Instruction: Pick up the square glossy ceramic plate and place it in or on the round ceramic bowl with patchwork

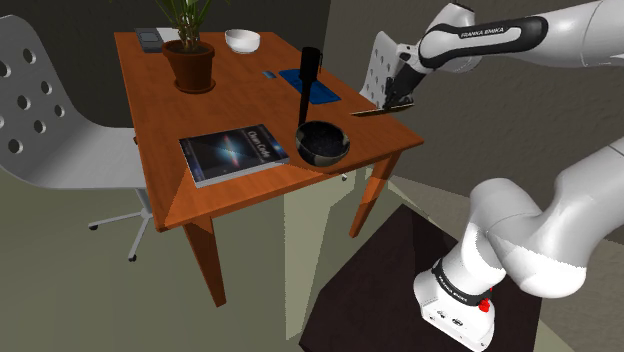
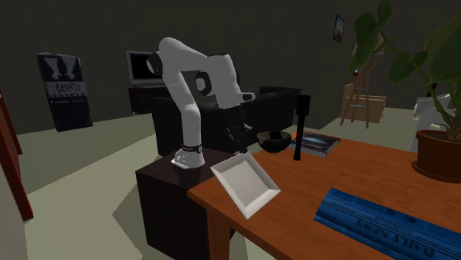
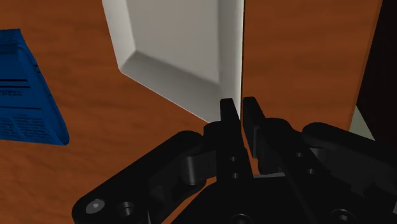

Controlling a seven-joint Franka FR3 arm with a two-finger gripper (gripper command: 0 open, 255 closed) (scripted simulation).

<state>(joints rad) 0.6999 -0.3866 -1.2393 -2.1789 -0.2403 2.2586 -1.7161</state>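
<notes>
The white square plate (image 2: 246,185) (image 3: 178,51) hangs tilted in the air over the table's near corner. My gripper (image 3: 242,107) (image 2: 239,145) is shut on its rim, the two fingers clasping the thin edge. In the shoulder view the gripper (image 1: 394,102) hovers past the table's right edge, and the plate shows as a thin dark sliver (image 1: 373,112) below it. A dark round bowl (image 1: 323,143) (image 2: 273,142) rests on the wooden table (image 1: 240,195), to the shoulder view's left of the gripper.
A tall black grinder (image 1: 308,85) stands just behind the dark bowl. A book (image 1: 233,153), a blue newspaper (image 1: 310,88) (image 3: 28,95), a potted plant (image 1: 190,55) and a white bowl (image 1: 242,40) share the table. White chairs (image 1: 50,110) flank it.
</notes>
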